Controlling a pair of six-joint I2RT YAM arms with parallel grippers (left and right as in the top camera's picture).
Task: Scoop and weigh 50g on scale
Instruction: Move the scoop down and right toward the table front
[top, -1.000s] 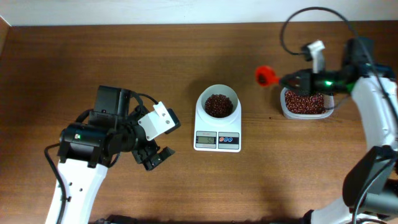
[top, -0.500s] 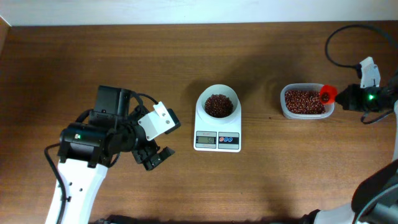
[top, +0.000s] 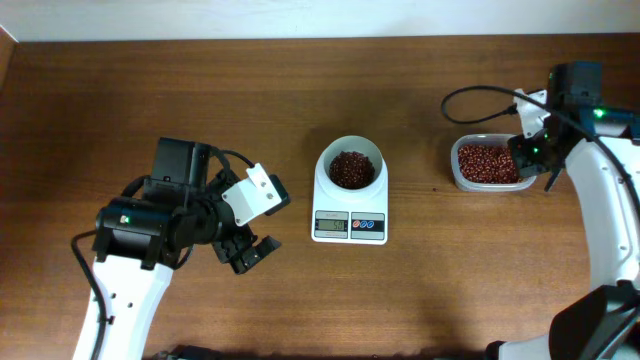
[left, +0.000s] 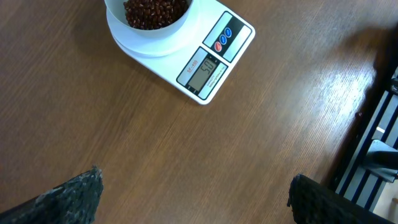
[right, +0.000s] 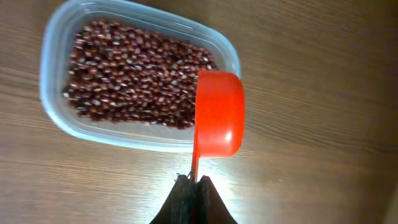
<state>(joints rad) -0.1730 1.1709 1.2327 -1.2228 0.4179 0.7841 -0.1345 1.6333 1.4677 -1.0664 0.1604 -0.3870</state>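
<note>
My right gripper (right: 193, 182) is pinched tight on the handle of the red scoop (right: 219, 115) at the rim of the clear tub (right: 48, 93) of red beans (right: 130, 74), my left gripper (left: 196, 200) hangs wide and empty, and the scale (top: 349, 228) sits mid-table bearing a white bowl (top: 349, 141) of beans.

Robot lab, wooden table (top: 200, 100), cabled arm (top: 608, 200)

A round white bowl (top: 350, 143) of dark red beans (top: 351, 169) stands mid-bench on the brown wooden bench (top: 300, 100). Well apart, near the right edge, sits a clear rectangular plastic tub (right: 124, 138) of similar beans. A red plastic scoop (right: 219, 115), tipped sideways, overlaps its rim.
</note>
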